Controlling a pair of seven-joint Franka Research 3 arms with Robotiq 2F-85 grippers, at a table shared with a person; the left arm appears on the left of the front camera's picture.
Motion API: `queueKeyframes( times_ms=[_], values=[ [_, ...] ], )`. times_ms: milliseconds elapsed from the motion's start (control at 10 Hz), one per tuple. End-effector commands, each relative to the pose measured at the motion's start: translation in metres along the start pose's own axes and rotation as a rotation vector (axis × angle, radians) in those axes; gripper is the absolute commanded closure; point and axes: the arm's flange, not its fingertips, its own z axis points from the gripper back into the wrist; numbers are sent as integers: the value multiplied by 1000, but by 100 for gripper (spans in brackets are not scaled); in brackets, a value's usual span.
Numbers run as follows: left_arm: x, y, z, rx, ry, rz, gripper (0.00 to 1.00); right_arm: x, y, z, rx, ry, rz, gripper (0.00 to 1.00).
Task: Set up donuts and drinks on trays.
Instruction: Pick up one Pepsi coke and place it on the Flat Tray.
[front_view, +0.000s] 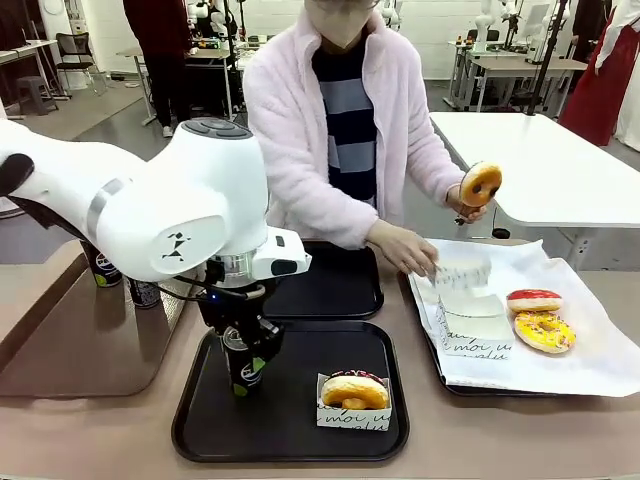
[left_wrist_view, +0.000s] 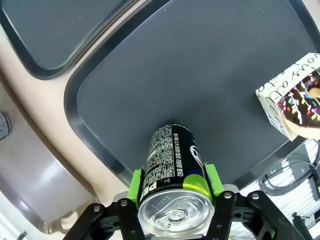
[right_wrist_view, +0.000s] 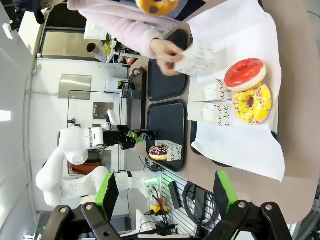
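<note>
Tabletop: tan shared table (front_view: 90, 440) in an open workroom, with a person in a pale pink fleece (front_view: 290, 120) at the far side.
Black trays: two matte black rectangular plastic trays with raised rims. The near tray (front_view: 310, 350) lies before the robot and the bare far tray (front_view: 330, 285) just behind it.
Lined tray: white-paper-covered tray (front_view: 600, 370) at the right, bearing a red-iced ring donut (front_view: 533, 299) and a yellow-iced sprinkled ring donut (front_view: 543, 332).
Left gripper (front_view: 243, 350): clamped on a slim black Pepsi can with a silver top (left_wrist_view: 172, 165), upright and low over the near tray's left half; contact with the tray floor cannot be told.
Right gripper (right_wrist_view: 166, 195): jaws spread wide, nothing between them.
Sleeved donut: chocolate-iced ring donut in a white printed paper sleeve (front_view: 353, 392), on the near tray's right half, apart from the can.
Person's hands: one hand (front_view: 468, 208) lifts a golden ring donut (front_view: 481, 185); the other hand (front_view: 405, 250) holds an empty paper sleeve (front_view: 462, 272).
Step in hand: setting the drink beside the donut — probably completing the near tray.
Next move: likely seat the can flat, release, then rise straight up so it does not tip.
</note>
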Motion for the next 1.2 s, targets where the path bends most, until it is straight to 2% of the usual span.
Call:
queueKeyframes(
  times_ms=[0, 400, 500, 1100],
  values=[
    [8, -2, -1, 16, -20, 22, 42, 0, -1, 0, 16, -10, 6, 0],
    [12, 5, -3, -23, -31, 14, 42, 0, -1, 0, 16, -10, 6, 0],
    [12, 5, -2, -33, -34, 5, 0, 0, -1, 0, 16, -10, 6, 0],
    [12, 8, 3, -53, -10, -3, 0, 0, -1, 0, 16, -10, 6, 0]
  ],
)
